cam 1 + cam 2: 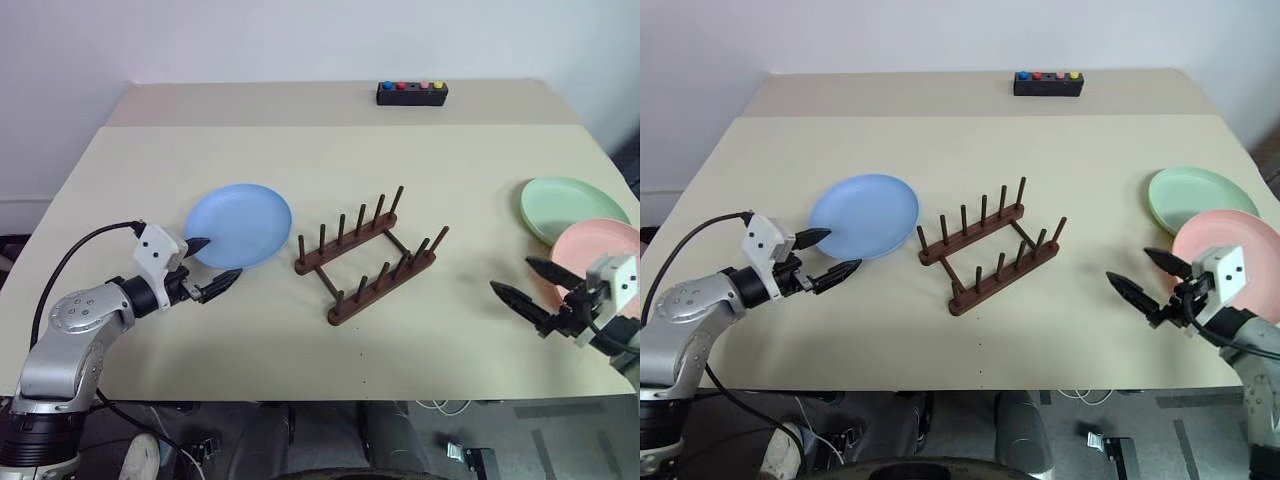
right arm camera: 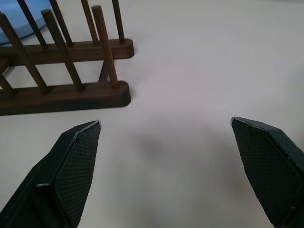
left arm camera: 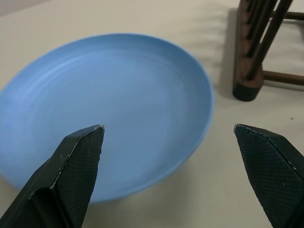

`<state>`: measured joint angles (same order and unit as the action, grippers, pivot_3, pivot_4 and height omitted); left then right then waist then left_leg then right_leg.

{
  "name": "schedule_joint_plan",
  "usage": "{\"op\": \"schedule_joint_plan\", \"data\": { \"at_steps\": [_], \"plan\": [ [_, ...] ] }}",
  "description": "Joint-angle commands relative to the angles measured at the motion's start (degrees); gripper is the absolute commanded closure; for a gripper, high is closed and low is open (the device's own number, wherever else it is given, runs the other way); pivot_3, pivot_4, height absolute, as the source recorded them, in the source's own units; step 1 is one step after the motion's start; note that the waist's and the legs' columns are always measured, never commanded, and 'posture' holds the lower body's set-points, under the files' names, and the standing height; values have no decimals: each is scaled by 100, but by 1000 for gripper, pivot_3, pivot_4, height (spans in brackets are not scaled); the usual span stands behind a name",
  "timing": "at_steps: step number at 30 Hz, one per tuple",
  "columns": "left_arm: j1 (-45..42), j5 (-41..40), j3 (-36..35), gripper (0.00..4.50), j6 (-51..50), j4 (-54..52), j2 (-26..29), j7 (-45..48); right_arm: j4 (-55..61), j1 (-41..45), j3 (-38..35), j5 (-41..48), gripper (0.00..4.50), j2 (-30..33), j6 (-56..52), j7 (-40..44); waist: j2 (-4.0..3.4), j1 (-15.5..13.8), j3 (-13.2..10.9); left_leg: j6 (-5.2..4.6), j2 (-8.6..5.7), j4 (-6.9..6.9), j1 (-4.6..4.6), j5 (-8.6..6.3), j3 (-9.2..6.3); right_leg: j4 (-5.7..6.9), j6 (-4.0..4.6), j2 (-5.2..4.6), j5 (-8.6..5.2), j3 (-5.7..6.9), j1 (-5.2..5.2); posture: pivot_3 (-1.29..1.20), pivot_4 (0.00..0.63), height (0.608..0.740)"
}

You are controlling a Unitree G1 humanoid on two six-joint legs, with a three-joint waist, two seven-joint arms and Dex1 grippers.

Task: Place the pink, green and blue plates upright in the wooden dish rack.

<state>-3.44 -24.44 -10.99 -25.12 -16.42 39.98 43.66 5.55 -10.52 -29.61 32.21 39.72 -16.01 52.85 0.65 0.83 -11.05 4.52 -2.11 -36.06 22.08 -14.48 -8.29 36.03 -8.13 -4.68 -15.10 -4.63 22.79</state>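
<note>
No plate is in the rack yet, so I judge the task at its first pick: at the near left the left end effector [image 1: 212, 264] hangs wide open and empty just short of the blue plate [image 1: 238, 225], while at the near right the right end effector [image 1: 530, 283] is equally wide open, holding nothing, just beside the pink plate [image 1: 597, 245]. Next the left fingers should close over the blue rim, lift and tip it upright; the wooden dish rack [image 1: 365, 256] stands empty mid-desk [image 1: 300, 150], and the green plate [image 1: 573, 207] lies flat at the far right, partly under the pink one.
</note>
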Motion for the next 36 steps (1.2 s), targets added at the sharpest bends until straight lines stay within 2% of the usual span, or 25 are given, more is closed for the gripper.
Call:
{"op": "schedule_joint_plan", "data": {
  "at_steps": [1,7,12,16,19,22,25,29,36],
  "plan": [
    [-179,-108,9,0,-174,-330,6,-75,142,10,-167,22,16,15,153,-45,0,2,0,0,0,-2,-1,0,0,1,9,0,-4,0,0,0,150,740],
    [-324,-168,74,0,-332,-452,-79,-89,258,-90,-266,90,16,52,153,-78,-1,8,0,0,0,0,-3,0,0,2,-1,1,1,0,-1,0,150,740],
    [-40,-283,17,0,-387,-729,-12,33,268,-100,-340,78,16,202,112,-25,-1,15,1,0,0,-1,-2,0,1,1,-4,0,3,-1,-1,0,150,740],
    [325,-512,35,0,-571,-1019,104,290,236,-106,-429,104,16,322,93,31,-1,13,0,0,0,-2,-2,0,1,1,9,0,-5,0,-1,0,150,740],
    [862,-757,42,0,-717,-1379,388,736,302,-152,-451,108,16,341,54,50,-1,21,1,0,1,0,-1,0,1,0,11,0,-6,-1,-1,0,150,740],
    [1312,-649,76,0,-494,-1460,587,1019,438,-241,-420,87,16,265,46,7,-2,15,1,0,2,0,-2,0,2,1,15,0,-8,-1,-1,0,150,740],
    [1293,-146,798,0,-151,-1452,494,1022,530,-203,-380,149,16,320,-61,15,-2,-14,1,0,2,-8,-2,0,4,-1,19,0,-10,-1,-5,0,150,740],
    [758,556,1841,0,390,-1025,10,885,1001,-404,-482,285,16,351,-302,13,-3,-32,3,-2,3,-15,3,1,12,-5,19,-4,-10,0,-11,0,150,740],
    [90,1183,2791,0,817,-269,-737,768,1480,-656,-470,280,16,239,-413,-180,-5,-9,5,-3,6,-10,2,1,16,-2,15,-3,-8,1,-6,0,150,740]
  ]
}}
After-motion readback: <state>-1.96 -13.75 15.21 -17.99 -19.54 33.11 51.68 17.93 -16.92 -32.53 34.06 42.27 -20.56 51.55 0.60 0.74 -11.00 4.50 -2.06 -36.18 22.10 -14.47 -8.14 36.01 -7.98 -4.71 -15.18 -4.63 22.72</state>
